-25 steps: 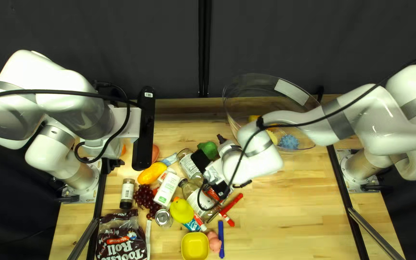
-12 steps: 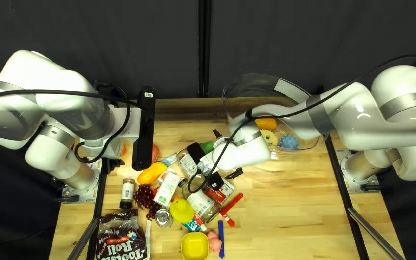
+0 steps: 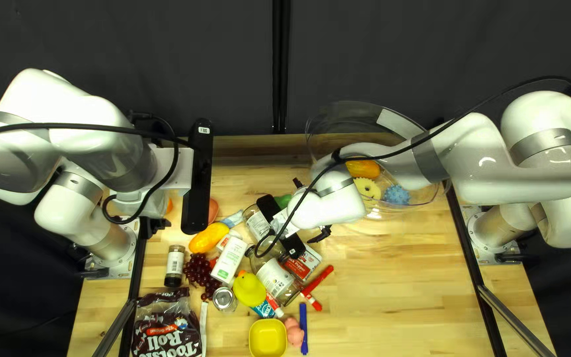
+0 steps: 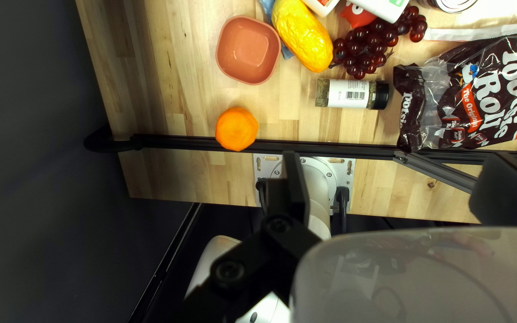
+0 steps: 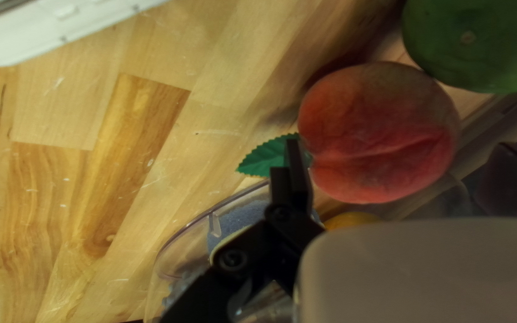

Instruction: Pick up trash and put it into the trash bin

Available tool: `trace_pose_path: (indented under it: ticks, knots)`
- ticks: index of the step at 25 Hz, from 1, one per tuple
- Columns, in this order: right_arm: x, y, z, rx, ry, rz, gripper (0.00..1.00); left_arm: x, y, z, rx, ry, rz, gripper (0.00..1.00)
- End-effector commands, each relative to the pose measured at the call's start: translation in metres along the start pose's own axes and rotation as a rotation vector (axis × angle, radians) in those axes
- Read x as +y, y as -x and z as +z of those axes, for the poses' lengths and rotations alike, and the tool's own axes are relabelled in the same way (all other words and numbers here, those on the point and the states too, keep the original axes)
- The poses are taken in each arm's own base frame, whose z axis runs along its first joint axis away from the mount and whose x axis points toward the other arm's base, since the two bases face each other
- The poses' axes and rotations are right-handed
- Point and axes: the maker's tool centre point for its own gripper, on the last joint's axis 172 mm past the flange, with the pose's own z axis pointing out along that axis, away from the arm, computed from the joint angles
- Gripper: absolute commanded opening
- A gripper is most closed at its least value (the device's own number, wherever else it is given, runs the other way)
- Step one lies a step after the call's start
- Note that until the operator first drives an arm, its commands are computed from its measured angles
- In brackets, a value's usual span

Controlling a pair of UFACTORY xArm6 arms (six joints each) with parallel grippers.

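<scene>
l hand (image 4: 396,159), r hand (image 5: 398,146) wide open, empty; top view: toys (image 3: 367,188) in tub (image 3: 398,123), bottles (image 3: 275,276) at its 7 o'clock prob left.

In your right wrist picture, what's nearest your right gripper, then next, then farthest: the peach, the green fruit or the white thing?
From my right gripper:
1. Peach, just ahead.
2. Green fruit, just beyond the peach.
3. White thing, far off on the other side, away from both fruits.

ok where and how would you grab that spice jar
I'd grip the spice jar across its middle, from above: it lies on its side, a slim cylinder, probably easiest pinched by its long sides. The grapes sit close, so ease in.
</scene>
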Motion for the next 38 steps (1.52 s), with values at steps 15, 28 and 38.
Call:
trace_pose_path:
  ticks: [15, 28, 38]
  knots:
    - [-0.017, 0.046, -0.216, 0.165, 0.187, 0.093, 0.26, 0.0, 0.0, 0.0, 0.0, 0.0, 0.0, 1.0]
    - [-0.027, 0.024, -0.098, 0.064, 0.125, 0.082, 1.0, 0.0, 0.0, 0.0, 0.0, 0.0, 0.0, 1.0]
    - [-0.023, 0.022, -0.028, 0.008, 0.058, 0.117, 1.0, 0.0, 0.0, 0.0, 0.0, 0.0, 0.0, 1.0]
